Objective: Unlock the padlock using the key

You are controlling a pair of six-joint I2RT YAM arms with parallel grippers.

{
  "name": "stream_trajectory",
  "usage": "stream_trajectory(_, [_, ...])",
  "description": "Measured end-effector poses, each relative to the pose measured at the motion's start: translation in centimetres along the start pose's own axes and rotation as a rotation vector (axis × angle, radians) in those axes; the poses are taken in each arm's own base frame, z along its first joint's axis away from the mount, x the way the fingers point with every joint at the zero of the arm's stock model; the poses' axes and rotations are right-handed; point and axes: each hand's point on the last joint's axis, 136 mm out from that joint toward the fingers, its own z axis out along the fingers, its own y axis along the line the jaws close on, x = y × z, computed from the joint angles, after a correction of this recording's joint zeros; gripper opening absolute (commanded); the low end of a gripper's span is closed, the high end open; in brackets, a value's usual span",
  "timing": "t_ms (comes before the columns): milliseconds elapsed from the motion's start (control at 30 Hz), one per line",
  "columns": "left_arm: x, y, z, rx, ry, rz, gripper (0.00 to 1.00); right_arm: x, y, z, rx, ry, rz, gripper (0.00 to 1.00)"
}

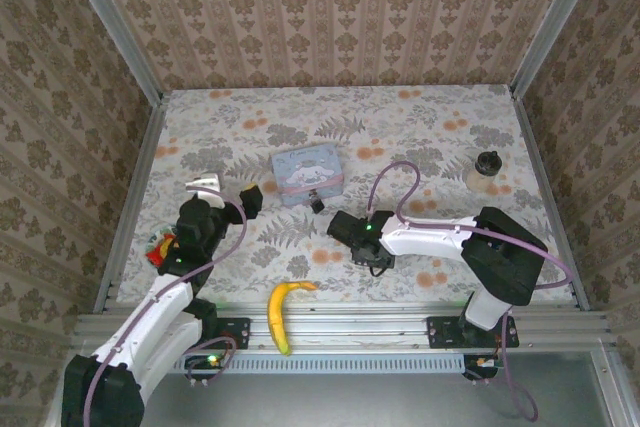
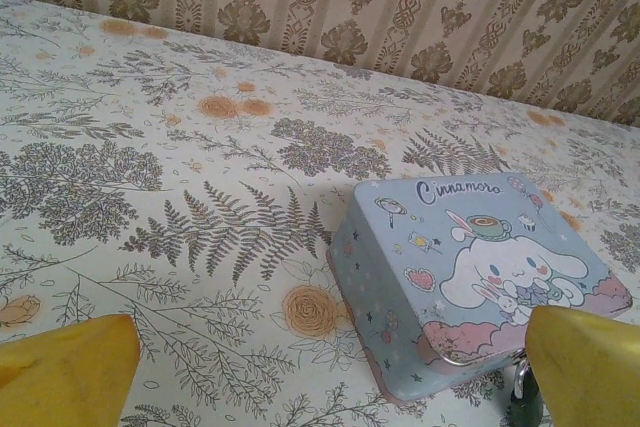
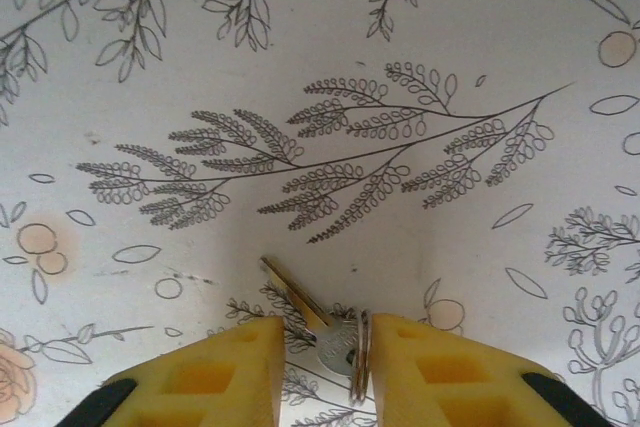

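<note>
The table (image 1: 420,127) is showing grey ferns and orange roses. The tin (image 1: 308,175) is looking pale blue, the key (image 3: 333,347) silvery.

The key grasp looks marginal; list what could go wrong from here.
The right gripper flanks the key and its ring; it may pinch only the ring, leaving the key dangling. The padlock hangs from the blue tin's latch, the left gripper open, off it; it could slide.

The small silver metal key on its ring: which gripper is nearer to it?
Right. The right gripper straddles the key, one yellow finger on each side; the left gripper hovers far off, beside the pale blue tin.
</note>
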Motion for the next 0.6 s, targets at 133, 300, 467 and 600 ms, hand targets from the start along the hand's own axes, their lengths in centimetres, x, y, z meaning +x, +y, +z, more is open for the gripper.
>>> stream_trajectory(133, [0.0,0.0,0.0,0.000,0.000,0.003,1.00,0.0,-0.2,0.1,0.003,0.000,0.008,0.28])
stream_trajectory(300, [0.1,0.0,0.1,-0.001,0.004,0.003,1.00,0.0,-0.4,0.0,-0.006,-0.004,0.014,0.34])
stream_trajectory(467, [0.2,0.0,0.2,-0.001,0.006,0.003,1.00,-0.3,-0.3,-0.7,-0.029,-0.014,0.017,0.40])
stream_trajectory(600, [0.0,0.0,0.2,0.000,0.000,0.003,1.00,-0.5,-0.2,-1.3,-0.050,-0.026,0.025,0.35])
